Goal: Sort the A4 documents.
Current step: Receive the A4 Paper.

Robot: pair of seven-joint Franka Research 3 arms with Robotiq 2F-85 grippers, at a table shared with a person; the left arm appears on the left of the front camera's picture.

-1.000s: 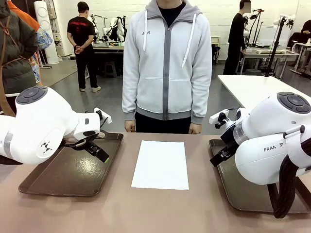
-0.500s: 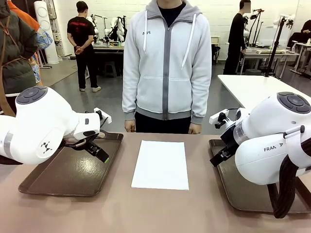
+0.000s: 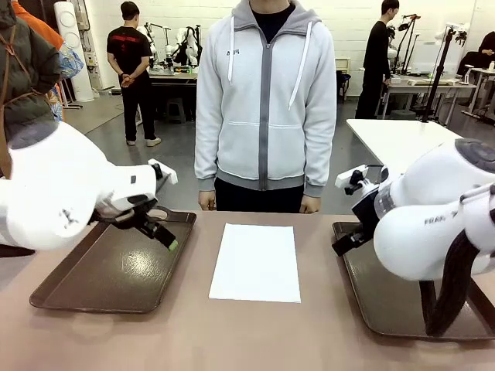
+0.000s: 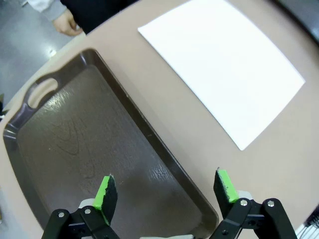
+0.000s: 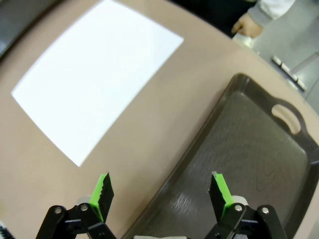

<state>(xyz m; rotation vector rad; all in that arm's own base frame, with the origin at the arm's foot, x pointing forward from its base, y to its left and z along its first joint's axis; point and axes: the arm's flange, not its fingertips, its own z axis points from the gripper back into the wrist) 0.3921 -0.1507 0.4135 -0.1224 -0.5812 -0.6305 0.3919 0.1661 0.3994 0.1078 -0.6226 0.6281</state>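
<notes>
- A4 documents (image 3: 255, 263) lie flat on the bare table (image 3: 232, 336), midway between the two trays and touching neither. They read as one white rectangle, and I cannot tell how many sheets are stacked there.
- In the left wrist view the paper (image 4: 224, 64) is cut off at the picture's top edge. In the right wrist view the sheet (image 5: 97, 74) shows whole.
- The left gripper (image 3: 166, 238) hangs over the left tray (image 3: 100, 282). From the front only one green-tipped finger is clear, and the rest merges with the arm.
- Its own camera shows the left gripper (image 4: 166, 186) spread wide and holding nothing, over the tray's (image 4: 75, 134) long edge nearest the paper.
- The right gripper (image 3: 344, 246) shows plainly beside the bulky white arm, which covers much of the right tray (image 3: 387, 309).
- From the wrist, the right gripper (image 5: 160, 188) is likewise spread and empty, straddling the rim of that tray (image 5: 259, 149).
- The person (image 3: 265, 100) stands at the far edge with a hand (image 3: 206, 201) at each side. The head is cut off by the frame.
- Since a second ago both arms have shifted. The left arm's joint now bulks larger at the picture's left, and its fingertip sits slightly higher and farther right.
- The right arm's round cap has slid toward the picture's right edge.
- The paper, the trays and the person are as they were.
</notes>
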